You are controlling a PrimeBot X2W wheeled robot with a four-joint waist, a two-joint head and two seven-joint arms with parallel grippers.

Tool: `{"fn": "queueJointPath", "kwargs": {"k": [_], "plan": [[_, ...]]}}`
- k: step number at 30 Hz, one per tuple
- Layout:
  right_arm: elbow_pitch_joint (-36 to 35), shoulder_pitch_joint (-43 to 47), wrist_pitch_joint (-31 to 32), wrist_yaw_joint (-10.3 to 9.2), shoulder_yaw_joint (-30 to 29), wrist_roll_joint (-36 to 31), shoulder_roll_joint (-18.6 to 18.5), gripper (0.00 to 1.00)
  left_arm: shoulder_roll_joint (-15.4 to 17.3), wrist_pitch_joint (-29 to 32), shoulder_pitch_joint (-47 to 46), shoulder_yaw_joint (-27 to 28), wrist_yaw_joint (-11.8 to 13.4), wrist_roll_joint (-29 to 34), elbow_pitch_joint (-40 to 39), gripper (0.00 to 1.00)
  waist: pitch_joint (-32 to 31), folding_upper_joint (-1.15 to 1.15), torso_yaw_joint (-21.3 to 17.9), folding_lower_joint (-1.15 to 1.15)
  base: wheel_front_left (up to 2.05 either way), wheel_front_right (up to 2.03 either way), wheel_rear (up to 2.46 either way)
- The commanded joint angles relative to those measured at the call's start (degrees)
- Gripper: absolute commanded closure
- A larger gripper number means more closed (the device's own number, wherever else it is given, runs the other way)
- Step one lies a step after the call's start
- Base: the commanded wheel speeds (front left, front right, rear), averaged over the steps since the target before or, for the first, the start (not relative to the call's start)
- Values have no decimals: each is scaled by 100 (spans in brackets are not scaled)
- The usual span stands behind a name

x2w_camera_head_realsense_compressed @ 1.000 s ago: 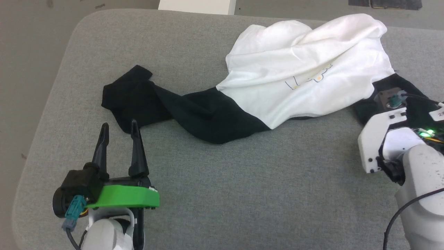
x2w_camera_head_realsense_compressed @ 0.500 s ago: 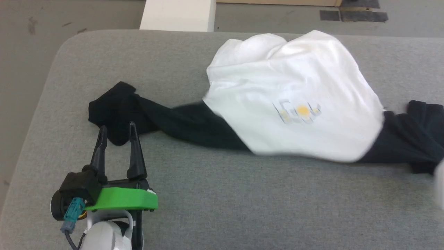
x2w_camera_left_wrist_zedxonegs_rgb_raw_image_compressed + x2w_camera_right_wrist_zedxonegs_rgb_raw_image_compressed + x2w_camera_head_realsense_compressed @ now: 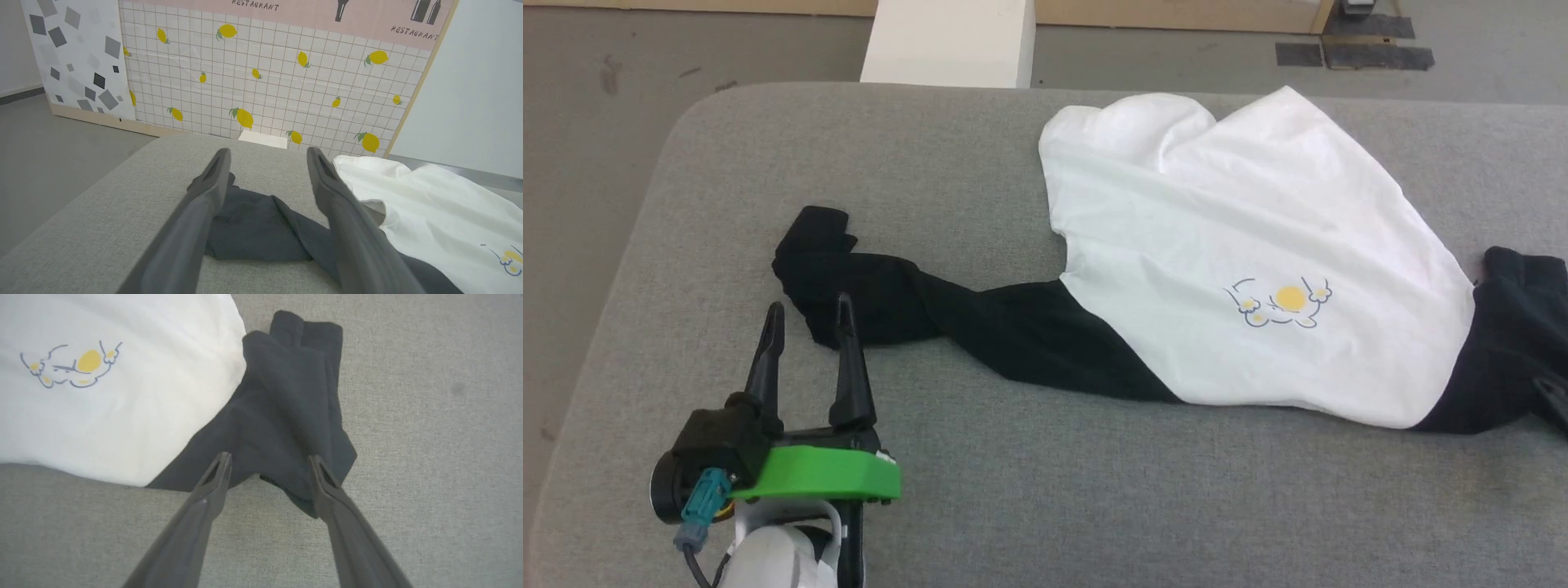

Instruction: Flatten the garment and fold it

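The garment (image 3: 1241,245) lies across the grey padded table (image 3: 1094,506), white body up with its yellow-and-blue print (image 3: 1282,304) showing. Its twisted black left sleeve (image 3: 931,302) trails left; the bunched black right sleeve (image 3: 1511,351) lies at the right edge. My left gripper (image 3: 809,309) is open just short of the left sleeve's end, and the sleeve (image 3: 253,220) shows between its fingers (image 3: 267,153). My right gripper (image 3: 269,459) is open above the near edge of the right sleeve (image 3: 286,400), holding nothing.
A white box (image 3: 947,41) stands on the floor behind the table's far edge. The table's rounded left corner (image 3: 678,139) is close to the left sleeve. A lemon-patterned wall panel (image 3: 265,81) rises beyond the table. Bare padding spreads along the near side.
The head camera has shifted. The right gripper has let go of the right sleeve and drawn back out of the head view. The white body has dropped flatter, print facing up.
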Motion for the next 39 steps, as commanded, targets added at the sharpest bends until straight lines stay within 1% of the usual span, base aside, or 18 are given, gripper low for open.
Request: {"fn": "queueJointPath", "kwargs": {"k": [1,3,6,9,11,15,19,20,22,27,31,35,36,37,38,39], "plan": [[-127,-17,-148,-9,-74,104,100,0,-9,-22,91,-4,-18,-55,18,0,-61,0,40,0,0,0,0],[-311,-44,-330,-9,-210,211,274,0,-9,-22,115,-14,-29,-58,38,0,-116,0,55,0,0,0,0],[-688,-22,-579,-9,-439,308,596,0,-9,-22,63,-117,-118,-157,144,0,-157,0,56,0,0,0,0],[-976,8,-799,-9,-593,307,872,0,-9,21,-189,-310,-252,-274,477,0,-179,0,9,0,0,0,0],[-1102,19,-927,-9,-617,258,1056,0,-9,236,-555,-429,-353,-391,755,0,-152,0,-69,0,0,0,0],[-1169,25,-1085,-9,-491,188,1327,0,-7,1126,-1587,-731,-532,-508,1334,0,4,0,-263,0,0,0,0],[-1095,-104,-1266,-9,-284,89,1535,0,-5,2410,-2767,-1090,-666,-571,2079,0,284,0,-533,0,0,0,0],[-1071,-140,-1319,-9,-224,60,1572,0,-5,2648,-3015,-1138,-676,-582,2231,0,360,0,-605,0,0,0,0],[-981,-205,-1432,-9,-68,12,1663,0,-5,3146,-3503,-1226,-664,-601,2598,0,505,0,-765,0,0,0,0],[-743,-340,-1718,-9,263,-19,1832,0,62,4069,-4394,-1400,-550,-450,3489,0,905,0,-1175,0,0,0,0],[-544,-372,-1935,-9,340,-4,1890,0,192,4750,-4670,-1628,-470,-230,4114,0,1146,0,-1393,0,0,0,0],[-393,-360,-2101,-9,351,-23,1873,0,354,5104,-4748,-1760,-314,-41,4520,0,1245,0,-1494,0,0,0,0],[-374,-357,-2129,-9,353,-18,1867,0,387,5137,-4754,-1804,-313,3,4578,13,1252,0,-1502,0,0,0,0],[-353,-356,-2162,-9,347,-5,1867,0,402,5170,-4745,-1826,-336,2,4641,34,1259,0,-1509,0,0,0,0],[-342,-355,-2184,-9,340,4,1865,0,402,5190,-4736,-1826,-356,-21,4681,100,1267,0,-1509,0,0,0,0],[-333,-360,-2213,-9,332,8,1861,0,418,5186,-4734,-1857,-407,-19,4712,100,1277,0,-1506,0,0,0,0]]}}
